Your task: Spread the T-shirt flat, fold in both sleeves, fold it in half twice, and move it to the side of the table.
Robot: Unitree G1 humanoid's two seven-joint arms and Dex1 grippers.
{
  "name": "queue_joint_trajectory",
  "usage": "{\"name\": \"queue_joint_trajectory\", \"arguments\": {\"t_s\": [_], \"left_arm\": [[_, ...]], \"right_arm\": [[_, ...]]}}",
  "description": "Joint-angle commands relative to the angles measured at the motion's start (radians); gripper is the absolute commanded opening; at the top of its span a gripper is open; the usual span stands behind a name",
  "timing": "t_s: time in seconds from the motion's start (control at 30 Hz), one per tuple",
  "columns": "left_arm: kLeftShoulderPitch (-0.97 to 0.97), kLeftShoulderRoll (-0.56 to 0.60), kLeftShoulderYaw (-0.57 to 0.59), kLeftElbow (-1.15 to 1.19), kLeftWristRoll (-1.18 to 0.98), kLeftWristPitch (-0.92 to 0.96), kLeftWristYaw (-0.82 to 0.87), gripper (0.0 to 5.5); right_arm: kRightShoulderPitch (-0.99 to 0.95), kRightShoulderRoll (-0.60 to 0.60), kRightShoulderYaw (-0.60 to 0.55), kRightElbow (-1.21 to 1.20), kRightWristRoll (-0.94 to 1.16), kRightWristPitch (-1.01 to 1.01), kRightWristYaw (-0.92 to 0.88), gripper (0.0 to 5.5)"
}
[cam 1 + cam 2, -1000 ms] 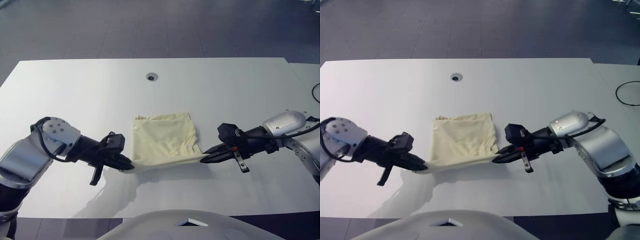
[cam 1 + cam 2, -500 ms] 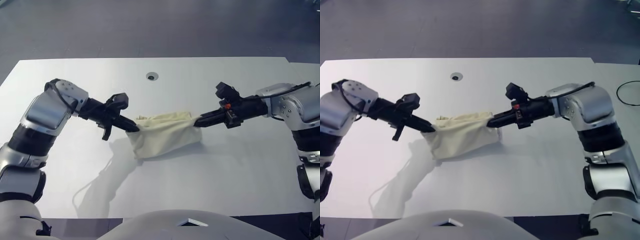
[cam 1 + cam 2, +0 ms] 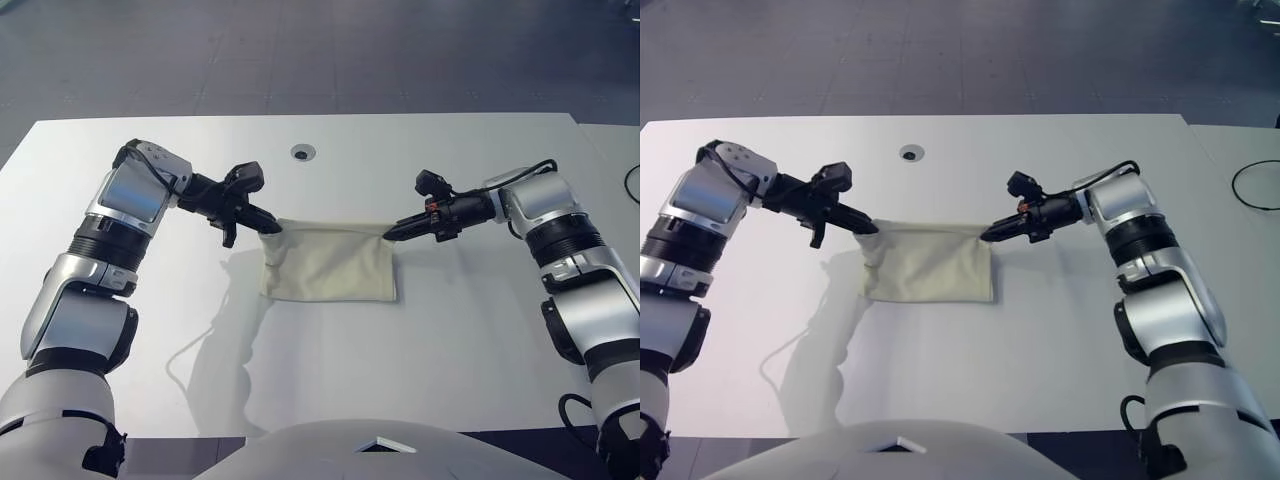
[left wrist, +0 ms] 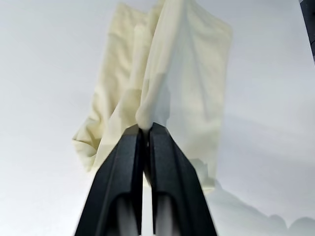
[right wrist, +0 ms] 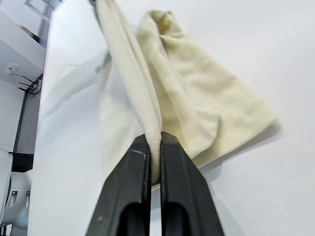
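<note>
Left eye view: left claw [image 3: 272, 228] and right claw [image 3: 390, 232] each pinch a far corner of the folded T-shirt [image 3: 330, 265] on the white tabletop [image 3: 480, 330].

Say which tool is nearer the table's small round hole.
Left. The left tool is slightly left of the small round hole; the right tool is farther off to its right, both gripping the pale yellow T-shirt.

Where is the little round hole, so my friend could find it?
Find the big white table. From the pale yellow shirt in its middle, look toward the far edge. The hole is a small dark ring there, round and hard-edged, unlike the soft, pale shirt.
</note>
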Motion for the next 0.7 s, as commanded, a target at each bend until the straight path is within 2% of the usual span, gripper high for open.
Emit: {"name": "queue_joint_trajectory", "arguments": {"t_s": [0.03, 0.17, 0.33, 0.57, 0.6, 0.63, 0.7], "left_arm": [[-0.043, -0.013, 0.014, 0.043, 0.030, -0.022, 0.000, 0.01], [-0.082, -0.040, 0.015, 0.109, 0.057, -0.059, 0.003, 0.01], [-0.123, -0.099, 0.020, 0.254, 0.124, -0.141, 0.090, 0.01], [-0.162, -0.224, 0.038, 0.498, 0.228, -0.288, 0.326, 0.01], [-0.168, -0.239, 0.048, 0.522, 0.236, -0.315, 0.367, 0.37], [-0.176, -0.255, 0.062, 0.545, 0.238, -0.338, 0.407, 0.47], [-0.198, -0.278, 0.116, 0.585, 0.221, -0.365, 0.505, 0.73]], "right_arm": [[-0.078, 0.057, -0.037, 0.133, -0.057, -0.078, -0.018, 0.03], [-0.109, 0.088, -0.075, 0.208, -0.091, -0.117, -0.031, 0.03], [-0.131, 0.135, -0.100, 0.300, -0.148, -0.184, -0.082, 0.03], [-0.122, 0.182, -0.150, 0.405, -0.218, -0.275, -0.219, 0.03], [-0.121, 0.186, -0.159, 0.415, -0.226, -0.287, -0.244, 0.03], [-0.120, 0.189, -0.170, 0.421, -0.235, -0.304, -0.281, 0.40], [-0.119, 0.200, -0.208, 0.434, -0.240, -0.345, -0.410, 0.59]]}}
